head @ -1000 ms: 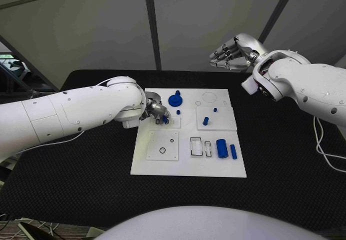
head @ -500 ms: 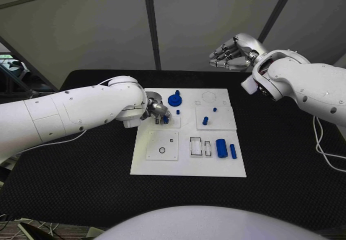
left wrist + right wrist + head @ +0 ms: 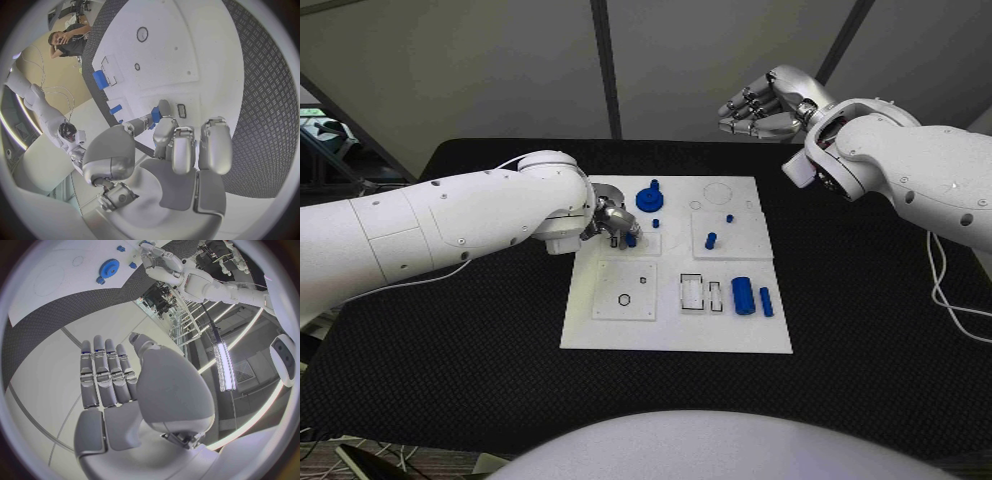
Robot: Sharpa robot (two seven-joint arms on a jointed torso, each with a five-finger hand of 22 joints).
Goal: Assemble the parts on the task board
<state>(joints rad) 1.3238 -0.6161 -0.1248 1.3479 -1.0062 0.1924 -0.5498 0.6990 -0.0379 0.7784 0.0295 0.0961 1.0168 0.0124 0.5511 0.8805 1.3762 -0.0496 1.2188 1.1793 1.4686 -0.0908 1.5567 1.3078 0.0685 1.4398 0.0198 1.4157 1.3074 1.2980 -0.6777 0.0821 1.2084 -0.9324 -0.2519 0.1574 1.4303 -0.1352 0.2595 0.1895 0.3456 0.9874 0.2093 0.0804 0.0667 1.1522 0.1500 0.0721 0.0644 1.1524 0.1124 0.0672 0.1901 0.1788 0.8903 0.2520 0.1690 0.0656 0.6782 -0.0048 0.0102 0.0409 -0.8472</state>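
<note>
The white task board lies in the middle of the black table. My left hand hovers over the board's left edge and pinches a small blue part between thumb and finger. The left wrist view shows that part at the fingertips just above the board. A blue gear stands at the board's far side, with small blue pegs near the middle. A blue cylinder and a slim blue bar lie at the right. My right hand is raised beyond the table's far edge, holding nothing, its fingers stretched out.
Two dark rectangular slots and a small round hole mark the board's near half. A white cable trails over the table's right side. Black mat surrounds the board on all sides.
</note>
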